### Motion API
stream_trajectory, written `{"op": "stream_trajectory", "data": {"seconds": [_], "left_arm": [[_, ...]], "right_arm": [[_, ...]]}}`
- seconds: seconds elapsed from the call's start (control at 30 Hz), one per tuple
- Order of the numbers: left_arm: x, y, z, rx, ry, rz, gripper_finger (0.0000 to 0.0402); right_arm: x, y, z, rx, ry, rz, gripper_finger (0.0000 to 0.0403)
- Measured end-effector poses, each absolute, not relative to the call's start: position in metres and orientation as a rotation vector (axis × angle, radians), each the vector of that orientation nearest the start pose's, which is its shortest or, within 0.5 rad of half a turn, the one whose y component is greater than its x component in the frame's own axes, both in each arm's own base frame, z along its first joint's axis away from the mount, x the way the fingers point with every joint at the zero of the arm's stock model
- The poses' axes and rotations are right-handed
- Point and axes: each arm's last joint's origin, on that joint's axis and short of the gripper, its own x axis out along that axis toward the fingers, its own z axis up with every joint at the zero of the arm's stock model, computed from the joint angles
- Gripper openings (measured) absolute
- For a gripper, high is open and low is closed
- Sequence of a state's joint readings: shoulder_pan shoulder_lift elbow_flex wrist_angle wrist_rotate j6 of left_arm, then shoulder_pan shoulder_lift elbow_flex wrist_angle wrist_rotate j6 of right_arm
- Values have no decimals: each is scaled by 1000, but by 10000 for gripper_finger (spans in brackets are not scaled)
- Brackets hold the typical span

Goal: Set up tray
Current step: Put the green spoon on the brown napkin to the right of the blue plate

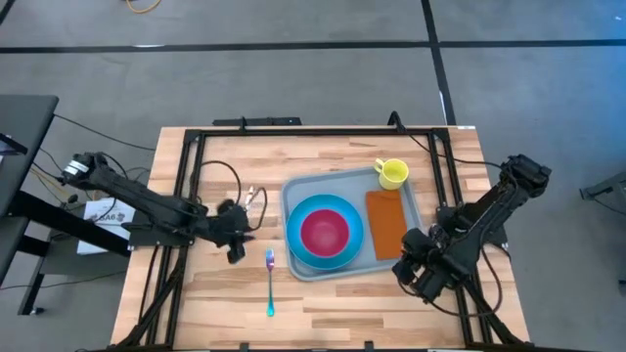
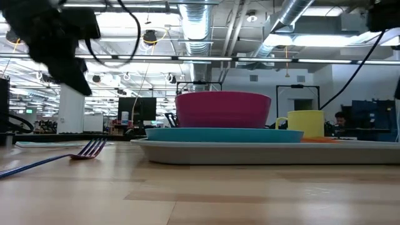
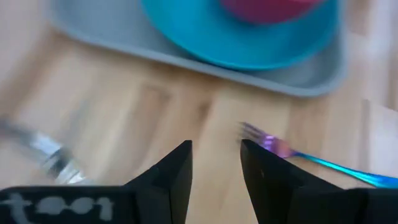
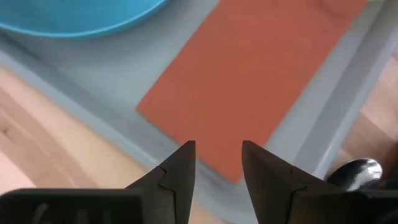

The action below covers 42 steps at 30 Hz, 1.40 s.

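1. grey-blue tray [image 1: 416, 200] lies right of table [image 1: 323, 293] centre, holding plate [image 1: 298, 244], pink bowl [image 1: 325, 232], napkin [image 1: 385, 223] and yellow cup [image 1: 391, 173].
2. fork [image 1: 271, 284] lies on the wood just left of the tray, tines toward the left gripper [image 1: 235, 246].
3. left gripper hovers near the fork, jaws apart, empty.
4. right gripper [image 1: 416, 266] waits at the tray's near right corner, jaws apart, empty.
5. step in hand, as judged: cutlery; next move calls for moving the right gripper toward the spoon.
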<state>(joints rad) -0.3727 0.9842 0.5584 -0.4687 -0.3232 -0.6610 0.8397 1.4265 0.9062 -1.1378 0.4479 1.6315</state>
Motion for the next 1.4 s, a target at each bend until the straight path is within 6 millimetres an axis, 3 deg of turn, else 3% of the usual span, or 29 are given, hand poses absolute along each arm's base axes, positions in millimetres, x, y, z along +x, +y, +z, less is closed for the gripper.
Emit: {"op": "stream_trajectory", "data": {"seconds": [0.07,0.23,0.43,0.67,0.9,1.1,1.4], "left_arm": [[176,-59,185,-346,761,183,125],[178,-61,163,-330,694,70,125],[179,-59,150,-287,728,142,125],[191,-60,171,-286,627,189,125],[200,-62,191,-214,553,207,125],[199,-62,190,-211,571,209,125],[199,-62,190,-211,568,213,125]], "right_arm": [[158,149,201,393,1084,-747,123],[167,143,201,393,1090,-727,123],[175,141,201,391,1107,-681,123],[162,139,199,458,1407,-722,123],[143,146,200,517,1537,-832,123],[127,167,199,562,1525,-780,123],[101,165,194,627,1322,-1102,123]]}}
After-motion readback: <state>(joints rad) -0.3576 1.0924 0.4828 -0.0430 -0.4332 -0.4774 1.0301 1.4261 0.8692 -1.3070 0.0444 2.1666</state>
